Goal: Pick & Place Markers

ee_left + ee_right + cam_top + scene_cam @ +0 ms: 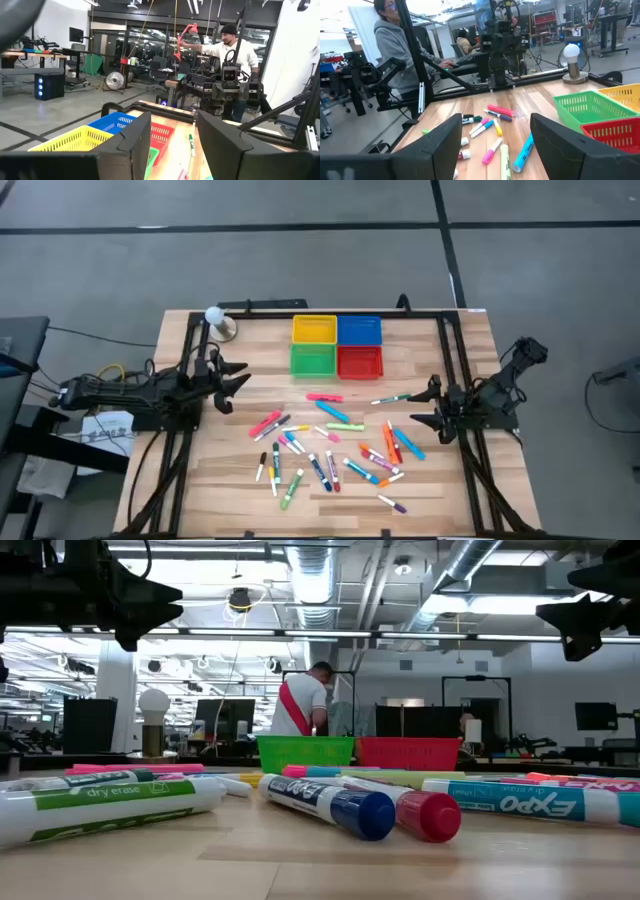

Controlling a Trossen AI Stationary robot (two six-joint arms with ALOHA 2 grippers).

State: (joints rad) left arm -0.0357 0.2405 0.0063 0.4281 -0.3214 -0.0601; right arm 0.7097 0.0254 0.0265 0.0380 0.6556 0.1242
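Observation:
Several markers [335,448] in pink, green, blue, orange, purple and yellow lie flat and scattered on the wooden table, in front of the baskets; close ones [330,805] fill the low view. My left gripper [236,385] hovers open at the table's left side, above the table and left of the markers. My right gripper [425,405] hovers open at the table's right side, just right of the markers. In the wrist views the left gripper [172,142] and the right gripper [495,145] have nothing between their fingers.
Yellow [314,330], blue [360,329], green [313,360] and red [360,361] mesh baskets stand in a square near the table's far edge. A small lamp with a white globe [218,321] stands at the far left. People stand beyond the table.

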